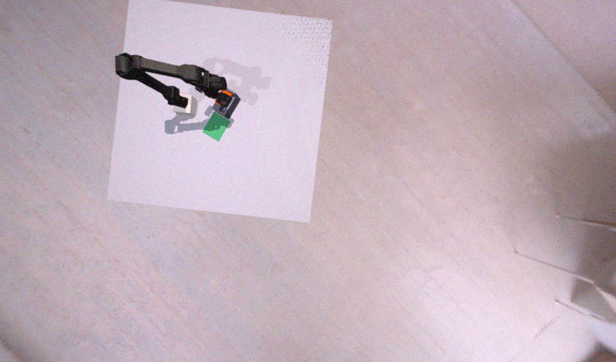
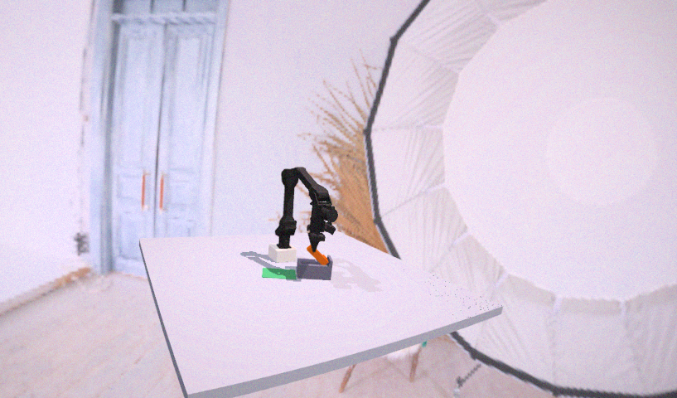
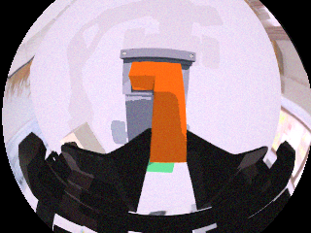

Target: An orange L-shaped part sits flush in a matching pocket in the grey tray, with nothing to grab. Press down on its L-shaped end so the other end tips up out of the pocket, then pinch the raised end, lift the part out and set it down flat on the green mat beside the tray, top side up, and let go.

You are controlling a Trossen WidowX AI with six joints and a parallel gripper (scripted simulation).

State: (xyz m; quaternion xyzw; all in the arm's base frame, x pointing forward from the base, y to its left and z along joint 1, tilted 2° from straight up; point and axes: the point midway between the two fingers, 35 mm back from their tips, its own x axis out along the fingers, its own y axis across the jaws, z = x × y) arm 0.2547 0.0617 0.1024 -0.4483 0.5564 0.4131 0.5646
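While tilted above grey tray (image 2: 314, 269), orange part (image 2: 317, 255) sits clamped in gripper (image 2: 313, 245).

Orange L-shaped part (image 2: 317, 255) tilted, upper end raised above grey tray (image 2: 314, 271), green mat (image 2: 278, 274) alongside

Slender arm (image 2: 298, 196), matte black throughout, built of jointed links with bulkier housings at the joints. Mounted on a small cream-white block base (image 2: 282, 253). Pincer (image 2: 314, 243) black, with dark ridged fingers. Cables, screws, markings too small to tell.
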